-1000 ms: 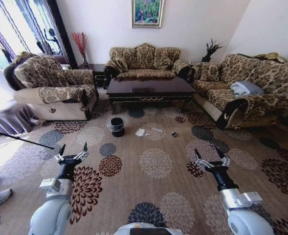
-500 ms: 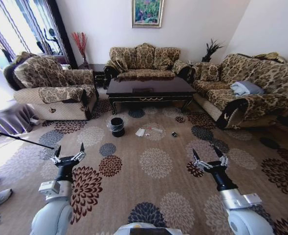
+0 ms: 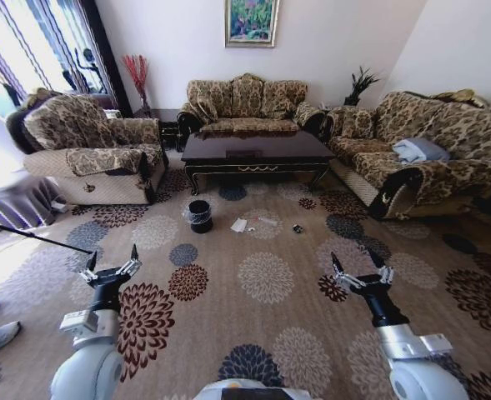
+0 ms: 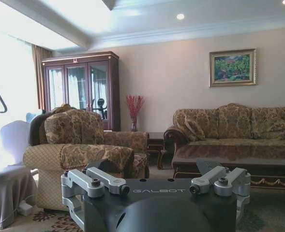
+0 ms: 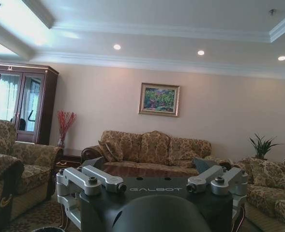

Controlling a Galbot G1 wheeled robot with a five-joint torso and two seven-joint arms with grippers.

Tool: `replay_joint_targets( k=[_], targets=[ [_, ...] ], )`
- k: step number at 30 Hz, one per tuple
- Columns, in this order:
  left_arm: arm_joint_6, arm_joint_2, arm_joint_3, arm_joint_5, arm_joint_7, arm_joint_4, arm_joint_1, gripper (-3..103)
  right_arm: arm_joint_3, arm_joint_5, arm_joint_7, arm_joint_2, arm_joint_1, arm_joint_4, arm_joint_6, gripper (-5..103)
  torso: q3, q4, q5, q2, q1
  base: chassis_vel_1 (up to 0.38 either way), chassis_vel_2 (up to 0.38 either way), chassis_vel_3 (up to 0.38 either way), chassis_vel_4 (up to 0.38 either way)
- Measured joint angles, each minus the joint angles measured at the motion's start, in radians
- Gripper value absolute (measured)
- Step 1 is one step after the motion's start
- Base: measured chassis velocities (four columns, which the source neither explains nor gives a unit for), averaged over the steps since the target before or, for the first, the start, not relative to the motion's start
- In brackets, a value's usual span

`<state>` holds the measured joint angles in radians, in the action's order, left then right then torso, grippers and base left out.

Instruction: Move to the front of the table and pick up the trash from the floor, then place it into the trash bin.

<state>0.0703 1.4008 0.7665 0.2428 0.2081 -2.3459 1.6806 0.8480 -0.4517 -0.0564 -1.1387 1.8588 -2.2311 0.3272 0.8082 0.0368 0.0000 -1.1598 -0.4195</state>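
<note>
A: Two end effectors are nearest to the camera in the head view. The left end effector (image 3: pixel 112 263) hangs above the patterned carpet (image 3: pixel 262 333) on the left side, and its fingers are spread apart, holding nothing.

B: And the right one?

A: The right end effector (image 3: pixel 358 268) is the same. It hovers over the carpet on the right side, fingers released, with nothing between them. Each wrist view also shows the fingers wide apart, the left end effector (image 4: pixel 157 186) and the right end effector (image 5: pixel 154 183).

B: Where is the trash?

A: It lies on the floor, farther away, in front of the desk. I see a folded white napkin (image 3: pixel 239 225), then a slim clear piece (image 3: pixel 268 221) just beside it, and a small dark scrap (image 3: pixel 298 228) more to the right. Both end effectors are well apart from these pieces.

B: And the trash bin?

A: The trash bin (image 3: pixel 199 216) stands upright on the carpet, left of the napkin and near the left front leg of the desk. It is black with a clear bag inside.

B: What is behind that?

A: The dark wooden desk (image 3: pixel 258 154), long and low, with a gold ornament on the front. Behind it a patterned sofa (image 3: pixel 245 104) stands against the wall, an armchair (image 3: pixel 91 146) is at the left, another sofa (image 3: pixel 428 146) at the right, and a painting (image 3: pixel 251 21) hangs above.
</note>
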Motion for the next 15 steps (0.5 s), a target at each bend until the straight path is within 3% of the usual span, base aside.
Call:
replay_joint_targets(
  k=[15],
  targets=[
    [0.007,-0.01,0.001,-0.001,-0.002,0.011,-0.006,100,-0.005,-0.004,0.003,-0.014,-0.011,0.019,0.003,100,-0.048,0.0,0.0,0.086,0.038,0.0,0.0,0.0,0.0]
  ],
)
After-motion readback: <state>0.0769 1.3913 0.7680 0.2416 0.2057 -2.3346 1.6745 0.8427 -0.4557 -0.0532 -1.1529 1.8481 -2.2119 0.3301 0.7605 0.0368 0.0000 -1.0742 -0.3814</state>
